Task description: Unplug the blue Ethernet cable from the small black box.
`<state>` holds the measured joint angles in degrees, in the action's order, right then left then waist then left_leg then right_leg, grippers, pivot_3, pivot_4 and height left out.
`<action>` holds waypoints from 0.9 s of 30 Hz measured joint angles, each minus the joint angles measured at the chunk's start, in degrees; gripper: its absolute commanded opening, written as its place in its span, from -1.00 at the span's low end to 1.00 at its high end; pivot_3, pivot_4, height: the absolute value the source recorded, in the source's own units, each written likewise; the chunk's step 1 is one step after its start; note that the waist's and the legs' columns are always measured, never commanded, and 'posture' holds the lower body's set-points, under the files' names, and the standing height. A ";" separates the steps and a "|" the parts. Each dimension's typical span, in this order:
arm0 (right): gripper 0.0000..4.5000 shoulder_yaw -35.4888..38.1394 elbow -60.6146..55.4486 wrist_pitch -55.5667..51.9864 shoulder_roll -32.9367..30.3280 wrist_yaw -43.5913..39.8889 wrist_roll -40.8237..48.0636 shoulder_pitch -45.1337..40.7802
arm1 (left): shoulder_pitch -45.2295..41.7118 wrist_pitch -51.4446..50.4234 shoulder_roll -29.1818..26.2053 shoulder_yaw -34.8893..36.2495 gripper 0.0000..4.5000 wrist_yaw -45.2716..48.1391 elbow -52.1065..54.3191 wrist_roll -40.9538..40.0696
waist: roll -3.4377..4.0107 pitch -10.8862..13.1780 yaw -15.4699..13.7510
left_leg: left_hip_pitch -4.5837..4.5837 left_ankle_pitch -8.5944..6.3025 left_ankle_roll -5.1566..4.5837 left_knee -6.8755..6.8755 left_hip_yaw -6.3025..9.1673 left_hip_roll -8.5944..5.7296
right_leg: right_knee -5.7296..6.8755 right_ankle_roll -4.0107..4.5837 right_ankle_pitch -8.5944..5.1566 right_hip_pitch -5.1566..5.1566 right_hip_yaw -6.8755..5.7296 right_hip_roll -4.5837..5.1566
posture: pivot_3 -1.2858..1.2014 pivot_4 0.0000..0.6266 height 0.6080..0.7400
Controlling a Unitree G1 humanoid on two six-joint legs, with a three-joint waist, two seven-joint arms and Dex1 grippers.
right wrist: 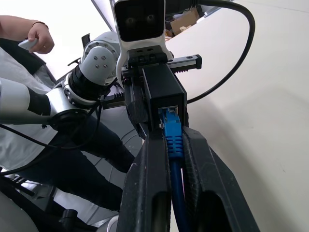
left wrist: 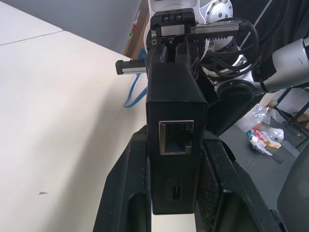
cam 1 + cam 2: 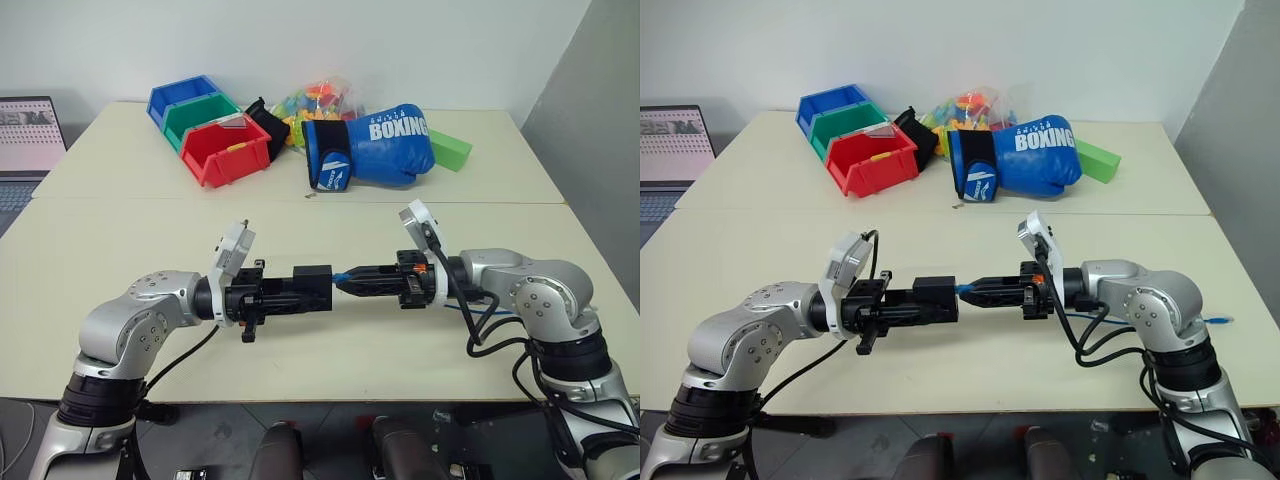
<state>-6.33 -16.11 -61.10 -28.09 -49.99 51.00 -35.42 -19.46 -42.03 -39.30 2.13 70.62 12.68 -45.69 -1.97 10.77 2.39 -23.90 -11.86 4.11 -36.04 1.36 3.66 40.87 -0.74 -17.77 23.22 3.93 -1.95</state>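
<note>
"BOXING" is reading white across the blue boxing glove (image 3: 380,147) at the table's far side. Above the near table edge, the left gripper (image 3: 300,289) is clamping the small black box (image 3: 312,282), socket facing right. The right gripper (image 3: 352,281) is squeezing the blue Ethernet cable (image 1: 173,140) at its plug, lying level, left-right, seated in the socket.

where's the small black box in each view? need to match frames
Left eye view: small black box at centre, above the table, between both arms.
Right eye view: same spot, slightly left of centre.
Left wrist view: fills the middle, open socket face showing, held between the left gripper fingers.
Right wrist view: upper centre, the blue Ethernet cable plugged into it.
Shared landmark, except in the left wrist view: the blue plug end at the box.
</note>
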 measured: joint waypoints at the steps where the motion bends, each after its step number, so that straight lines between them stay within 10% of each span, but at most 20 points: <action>1: -0.98 0.07 -0.20 -0.23 0.00 0.01 0.41 0.00 | 0.37 0.12 0.22 0.15 -0.64 0.06 0.00 -0.37 | 0.00 0.00 0.00 | 0.00 0.00 0.00 0.00 0.00 0.00 | 0.00 0.00 0.00 0.00 0.00 0.00 | 0.03 -0.52 1.00; 8: -0.25 2.28 -1.63 -1.22 1.93 2.52 2.36 0.04 | 0.88 0.10 0.13 0.08 -0.64 1.26 0.33 -1.09 | 0.00 0.00 0.05 | -0.02 0.00 0.00 0.01 0.01 0.00 | -0.01 0.00 0.00 0.01 0.00 0.00 | 0.03 -0.52 1.00; 27: -0.24 2.91 -3.64 -1.88 1.74 3.88 3.79 2.89 | 0.97 -0.10 0.13 -0.68 -0.64 1.38 0.33 -1.12 | 0.01 0.00 0.05 | -0.02 0.00 0.00 0.02 0.01 0.00 | -0.02 0.00 0.00 0.02 0.01 0.00 | 0.03 -0.52 1.00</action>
<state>-3.41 -19.75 -62.98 -26.35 -46.11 54.79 -32.53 -18.49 -42.13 -39.16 1.45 72.01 13.01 -46.81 -1.96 10.78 2.44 -23.93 -11.86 4.11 -36.02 1.37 3.67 40.84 -0.74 -17.78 23.24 3.94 -1.95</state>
